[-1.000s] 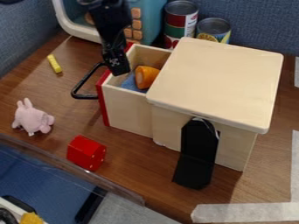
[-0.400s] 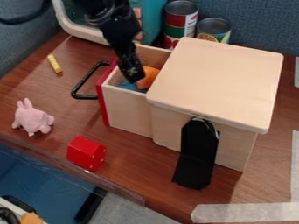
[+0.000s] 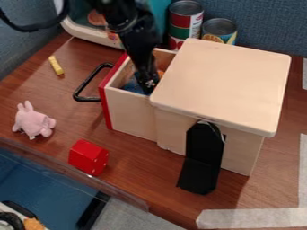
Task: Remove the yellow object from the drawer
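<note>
The black gripper hangs down inside the open drawer, close to the box's lid edge; how its fingers stand is hidden. Behind it in the drawer, a sliver of the orange-yellow object shows, mostly covered by the gripper. I cannot tell whether they touch. Blue cloth-like material lies on the drawer's floor beside the gripper. The drawer has a red front with a black handle and sticks out to the left of the wooden box.
On the table are a yellow stick, a pink plush toy and a red block. Two cans and a teal toy oven stand behind the box. A black piece leans on its front.
From above the drawer's left part, the gripper has moved right and down into the drawer, and now covers most of the orange-yellow object.
</note>
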`<state>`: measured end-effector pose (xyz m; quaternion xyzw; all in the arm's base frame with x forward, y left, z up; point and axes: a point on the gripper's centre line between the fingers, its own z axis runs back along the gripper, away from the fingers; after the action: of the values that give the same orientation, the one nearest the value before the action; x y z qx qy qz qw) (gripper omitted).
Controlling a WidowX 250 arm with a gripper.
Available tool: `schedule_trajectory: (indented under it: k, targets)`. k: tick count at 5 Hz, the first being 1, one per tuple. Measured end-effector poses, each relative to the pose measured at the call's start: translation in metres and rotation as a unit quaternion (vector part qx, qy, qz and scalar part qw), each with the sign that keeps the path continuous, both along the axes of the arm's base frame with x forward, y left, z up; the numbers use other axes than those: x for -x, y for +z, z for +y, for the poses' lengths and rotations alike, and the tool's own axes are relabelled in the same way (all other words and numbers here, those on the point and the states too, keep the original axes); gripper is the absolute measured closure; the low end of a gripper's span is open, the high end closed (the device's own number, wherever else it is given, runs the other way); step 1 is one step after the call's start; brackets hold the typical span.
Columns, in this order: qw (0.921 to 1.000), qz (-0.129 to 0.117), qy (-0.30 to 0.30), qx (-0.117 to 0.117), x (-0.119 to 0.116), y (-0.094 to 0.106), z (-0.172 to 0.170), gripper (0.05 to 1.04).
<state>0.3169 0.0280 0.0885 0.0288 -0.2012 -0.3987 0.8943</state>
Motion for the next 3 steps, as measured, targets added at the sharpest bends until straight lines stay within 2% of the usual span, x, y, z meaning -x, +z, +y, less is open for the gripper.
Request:
schedule_trajectory:
  k: [2, 3]
  targets:
    - [0.9996, -0.012, 0.011, -0.024, -0.005, -0.009, 0.002, 0.085]
    - [0.9994, -0.005, 0.019, -0.029, -0.008, -0.016, 0.003, 0.085]
